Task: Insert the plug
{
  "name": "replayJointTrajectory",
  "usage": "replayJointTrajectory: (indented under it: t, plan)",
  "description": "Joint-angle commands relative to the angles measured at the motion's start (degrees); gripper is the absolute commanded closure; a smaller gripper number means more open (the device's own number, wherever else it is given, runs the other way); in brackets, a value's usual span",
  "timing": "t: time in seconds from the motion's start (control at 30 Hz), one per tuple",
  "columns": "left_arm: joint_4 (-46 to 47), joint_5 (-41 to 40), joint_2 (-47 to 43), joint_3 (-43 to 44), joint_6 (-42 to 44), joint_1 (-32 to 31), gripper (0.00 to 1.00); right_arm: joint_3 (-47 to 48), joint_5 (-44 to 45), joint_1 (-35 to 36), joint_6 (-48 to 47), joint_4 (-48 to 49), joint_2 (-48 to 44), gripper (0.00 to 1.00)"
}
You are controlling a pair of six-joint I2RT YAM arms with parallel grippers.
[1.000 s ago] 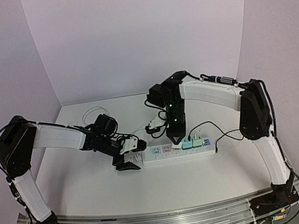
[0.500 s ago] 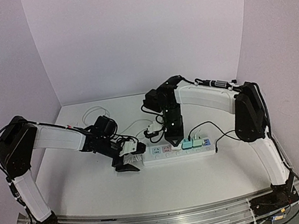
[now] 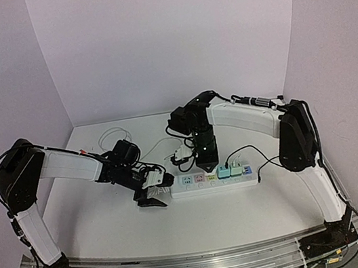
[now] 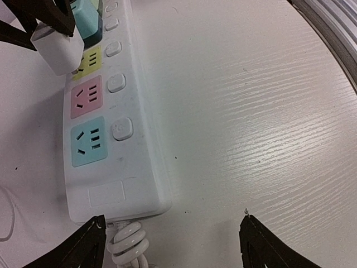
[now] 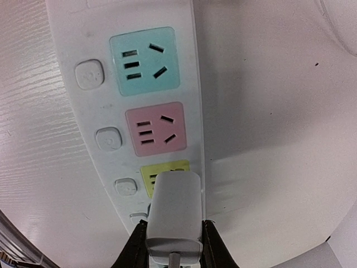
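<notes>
A white power strip (image 3: 195, 188) lies across the table, with teal, pink and yellow sockets toward its left end. My right gripper (image 3: 206, 162) is shut on a white plug (image 5: 174, 215), held nose-down just over the yellow socket (image 5: 148, 173); the plug hides most of that socket. Whether the prongs are in the slots is hidden. The left wrist view shows the same plug (image 4: 54, 49) tilted above the yellow socket (image 4: 89, 62). My left gripper (image 3: 154, 197) stands open at the strip's left end, its fingertips (image 4: 92, 234) straddling the strip's corner (image 4: 139, 190) and cord.
Two teal adapters (image 3: 230, 171) sit plugged in near the strip's right end, with a black cable (image 3: 261, 161) looping off them. The strip's coiled white cord (image 4: 128, 241) leaves its left end. Loose white cable (image 3: 114, 136) lies at the back left.
My right arm has barely moved the plug along the strip. The left arm and its open jaws have stayed where they were.
</notes>
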Motion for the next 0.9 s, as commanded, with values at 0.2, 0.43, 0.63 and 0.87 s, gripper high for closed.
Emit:
replayJointTrajectory:
  t: [0.2, 0.43, 0.63, 0.87]
  plan:
    - [-0.9, 3.1, -1.8, 0.7, 2.0, 0.3, 0.18, 2.5, -1.4, 1.0, 0.6, -17.8, 0.7, 1.00]
    - [-1.5, 4.6, -2.5, 0.4, 2.6, 1.3, 0.18, 2.6, 1.1, 1.0, 0.8, -19.8, 1.0, 1.00]
    - [-2.4, 5.4, -3.2, 0.1, 3.8, 2.3, 0.18, 0.9, 1.6, 0.6, 1.3, -21.5, 0.2, 1.00]
    - [-1.9, 5.9, -3.5, -1.0, 5.2, 3.6, 0.17, 0.4, -0.8, 0.2, 0.3, -21.7, 0.1, 1.00]
